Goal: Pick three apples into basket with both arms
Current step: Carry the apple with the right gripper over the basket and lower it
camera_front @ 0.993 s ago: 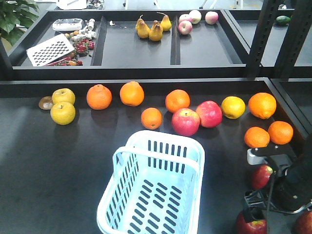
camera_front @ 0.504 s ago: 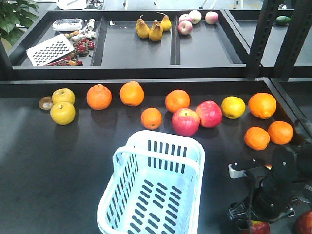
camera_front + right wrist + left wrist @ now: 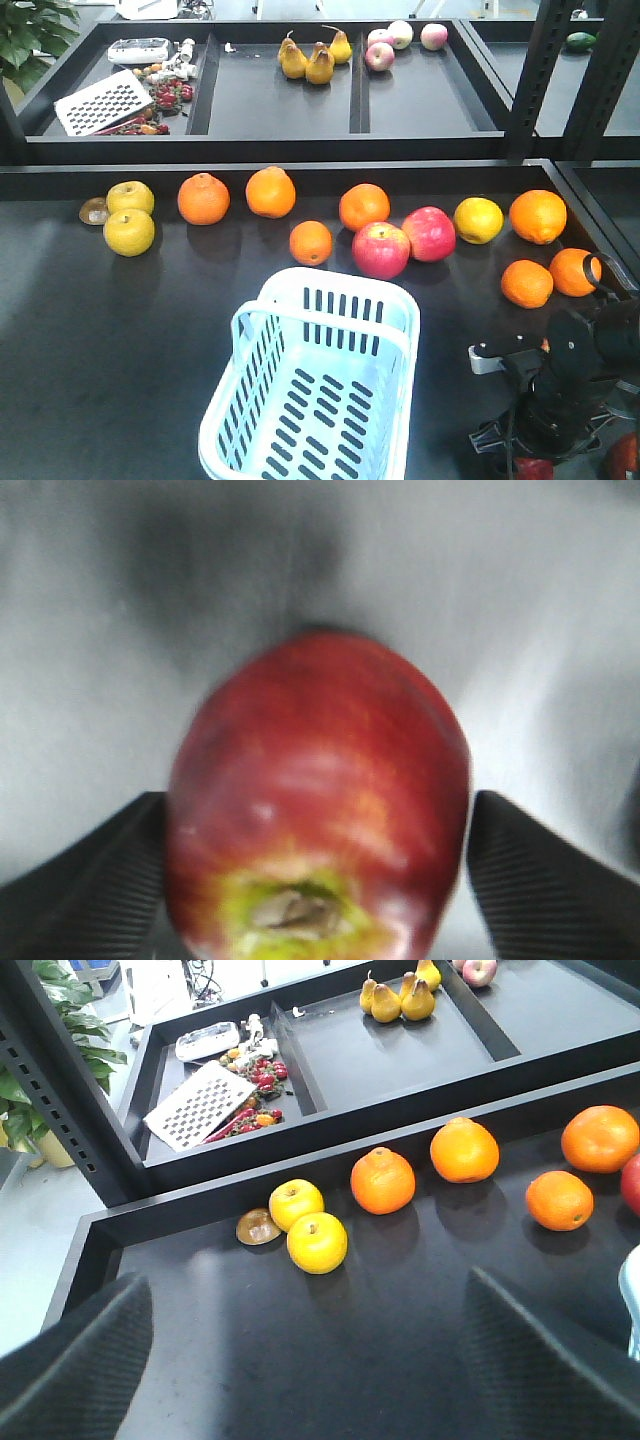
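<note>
Down at the front right corner of the bench (image 3: 100, 350), the right arm (image 3: 575, 370) bends over an apple (image 3: 535, 468). In the front view only a dark red sliver of it shows beneath the wrist. The right wrist view shows it close up, though blurred. The apple (image 3: 320, 800) lies on the grey surface with its stem end and yellow-green patch turned toward the camera. The right fingers (image 3: 90, 890) are spread, one on each side of it. Their inner edges meet the apple's outline, but the blur hides whether they press on it. A second apple (image 3: 626, 460) shows at the right edge of the front view, just beside the arm and partly cut off.

The basket (image 3: 255, 375) stands on the bench to the left of the arm, apart from both apples, with its handle (image 3: 320, 325) arched across its far half. Behind it a loose row of fruit runs along the back of the bench. Two pink apples (image 3: 380, 250) touch each other near the middle of the row, with oranges (image 3: 270, 192) on both sides. Two more oranges lie near the right arm, between it and the back row.

The left fingers (image 3: 90, 1360) are spread wide over bare bench at the left end. Two yellow fruits (image 3: 317, 1243) touch each other a little beyond them.
</note>
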